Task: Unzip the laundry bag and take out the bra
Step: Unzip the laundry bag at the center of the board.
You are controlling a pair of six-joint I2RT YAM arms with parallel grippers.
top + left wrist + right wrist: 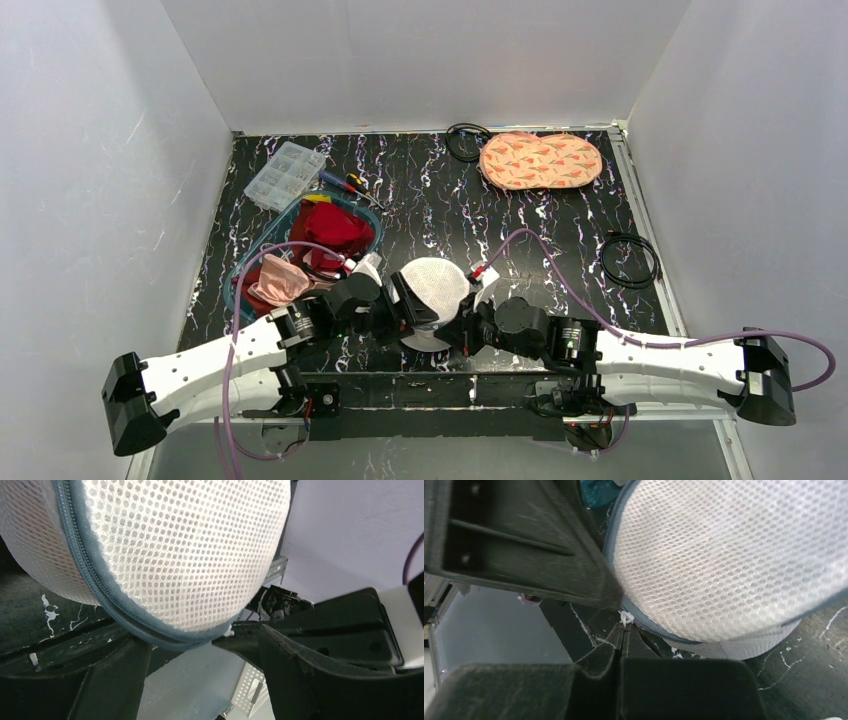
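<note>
I saw the white mesh drum-shaped laundry bag (pixel 435 283) tilted up between my grippers. The left gripper (pixel 200 647) gaped wide at its rim. The right gripper (pixel 622 632) was pinched shut by the small white zipper pull (pixel 626 617).

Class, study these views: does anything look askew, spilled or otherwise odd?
The laundry bag is tipped up on its rim between the arms, not lying flat; the right jaws seem shut on its white zipper pull.
</note>
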